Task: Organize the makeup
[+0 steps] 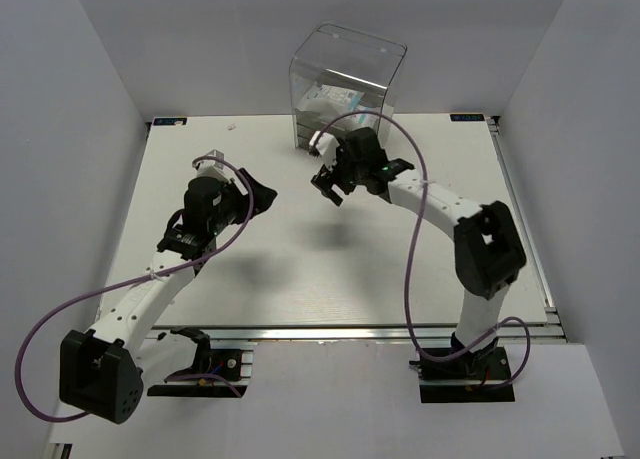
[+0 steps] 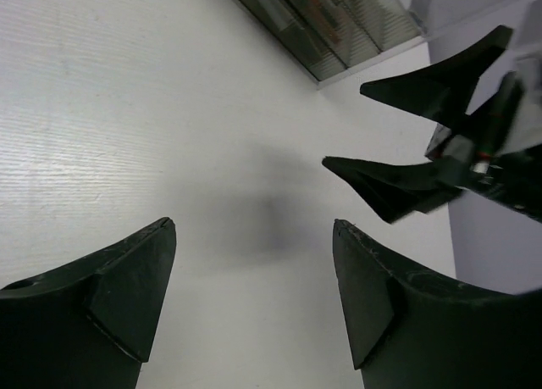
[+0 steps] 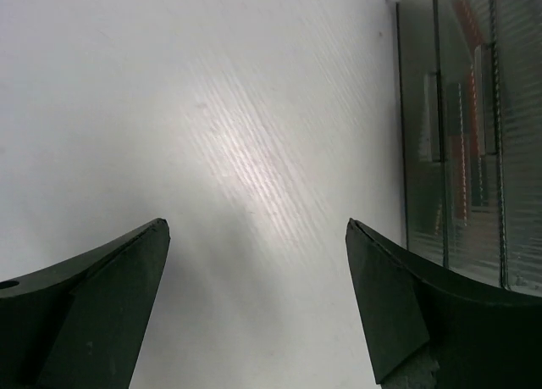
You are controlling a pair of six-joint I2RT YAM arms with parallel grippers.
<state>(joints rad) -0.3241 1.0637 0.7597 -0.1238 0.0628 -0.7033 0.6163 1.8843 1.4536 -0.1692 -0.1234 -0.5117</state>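
Right gripper (image 3: 256,228) agape; red sticks (image 3: 458,164), perhaps, in drawers (image 3: 508,152)

One bench (image 1: 300,269) carries one clear drawer box (image 1: 345,74). There are two arms, the left arm (image 1: 150,289) and the right arm (image 1: 450,214). There are four dark fingers in all: two left fingers (image 2: 127,296) and two right fingers (image 3: 102,304). Two purple cables show, one on the left (image 1: 60,311) and one on the right (image 1: 409,279). The makeup (image 1: 325,101) in the box is too blurred to count.

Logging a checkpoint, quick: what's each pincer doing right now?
Left pincer: open, holding nothing.
Right pincer: open, holding nothing.
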